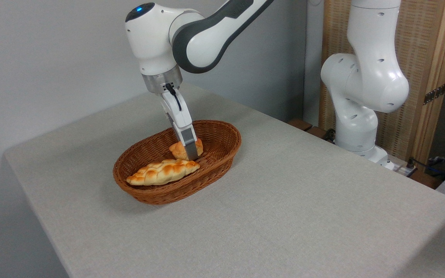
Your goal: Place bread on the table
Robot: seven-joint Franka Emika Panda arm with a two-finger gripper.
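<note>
The tool (190, 151) looked open at the bread (180, 150) down in the wicker basket (222, 136), so a grip and then a straight lift clear of the braided loaf (163, 171) seemed wisest before crossing to the surface (292, 208).

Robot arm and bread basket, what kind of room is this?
Probably a robot test lab, not a kitchen: a white arm's gripper reaches a bun in a wicker basket on a bare grey table.

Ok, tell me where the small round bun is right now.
The bun sits inside the wicker basket, left of centre on the table, just behind the braided loaf, with the gripper down at it.
</note>
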